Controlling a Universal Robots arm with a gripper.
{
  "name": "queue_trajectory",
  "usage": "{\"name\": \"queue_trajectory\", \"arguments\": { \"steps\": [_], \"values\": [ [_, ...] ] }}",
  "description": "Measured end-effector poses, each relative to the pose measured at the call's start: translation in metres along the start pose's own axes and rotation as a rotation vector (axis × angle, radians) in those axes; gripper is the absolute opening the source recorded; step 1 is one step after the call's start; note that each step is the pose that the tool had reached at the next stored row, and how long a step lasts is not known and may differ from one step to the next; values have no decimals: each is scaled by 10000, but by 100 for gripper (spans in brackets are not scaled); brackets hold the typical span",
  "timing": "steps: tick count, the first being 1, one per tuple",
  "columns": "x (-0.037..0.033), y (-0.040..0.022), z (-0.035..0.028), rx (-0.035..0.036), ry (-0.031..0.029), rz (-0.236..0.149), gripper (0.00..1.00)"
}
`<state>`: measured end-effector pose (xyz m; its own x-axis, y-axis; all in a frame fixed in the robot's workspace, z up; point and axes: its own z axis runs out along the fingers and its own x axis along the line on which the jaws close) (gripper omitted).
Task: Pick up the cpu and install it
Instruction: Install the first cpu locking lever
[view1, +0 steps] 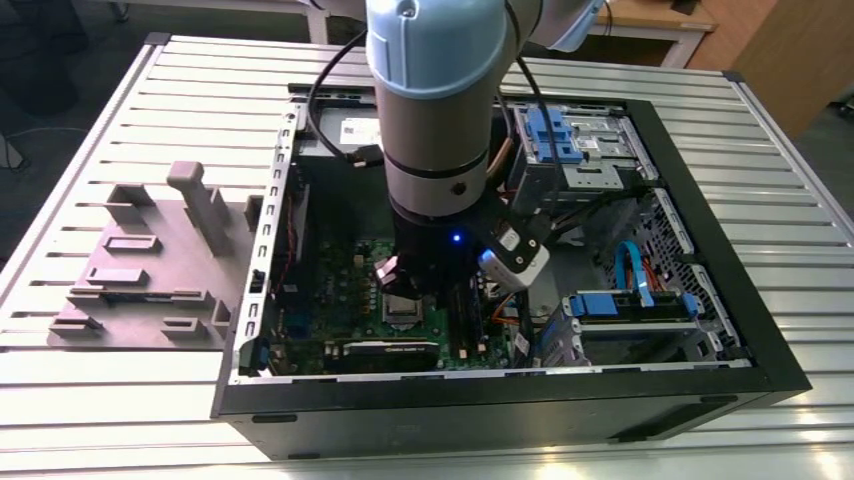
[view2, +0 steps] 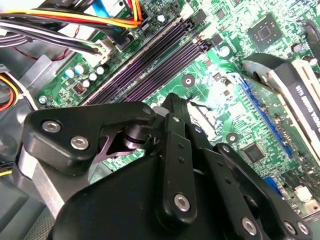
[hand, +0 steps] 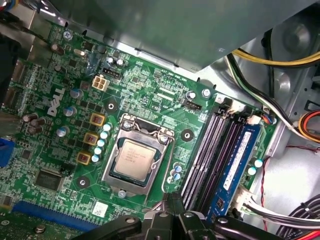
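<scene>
The cpu (hand: 134, 159), a small square chip with a silvery top, lies flat inside the dark socket with its metal frame (hand: 150, 131) on the green motherboard (hand: 150, 87). In the first wrist view my gripper (hand: 171, 201) hangs above the board just off one corner of the socket, apart from the chip, its black fingers pressed together with nothing between them. The second wrist view has the same gripper (view2: 170, 102) from behind, over the board. From the exterior view, the arm (view1: 434, 120) reaches straight down into the open computer case, with the socket (view1: 403, 309) just below it.
Memory slots (hand: 215, 150) and a blue memory stick run beside the socket. Cable bundles (hand: 280, 75) lie by the case wall. Drive bays with blue latches (view1: 577, 135) fill the case's far side. A grey fixture block (view1: 147, 265) stands on the slatted table at the exterior view's left.
</scene>
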<state>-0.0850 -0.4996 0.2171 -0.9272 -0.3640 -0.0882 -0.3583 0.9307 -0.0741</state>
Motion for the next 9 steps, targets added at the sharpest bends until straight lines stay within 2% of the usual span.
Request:
{"name": "queue_trajectory", "arguments": {
  "steps": [4,9],
  "values": [
    [-15,21,-50,0,0,5,10],
    [-28,91,-59,2,-3,19,10]
  ]
}}
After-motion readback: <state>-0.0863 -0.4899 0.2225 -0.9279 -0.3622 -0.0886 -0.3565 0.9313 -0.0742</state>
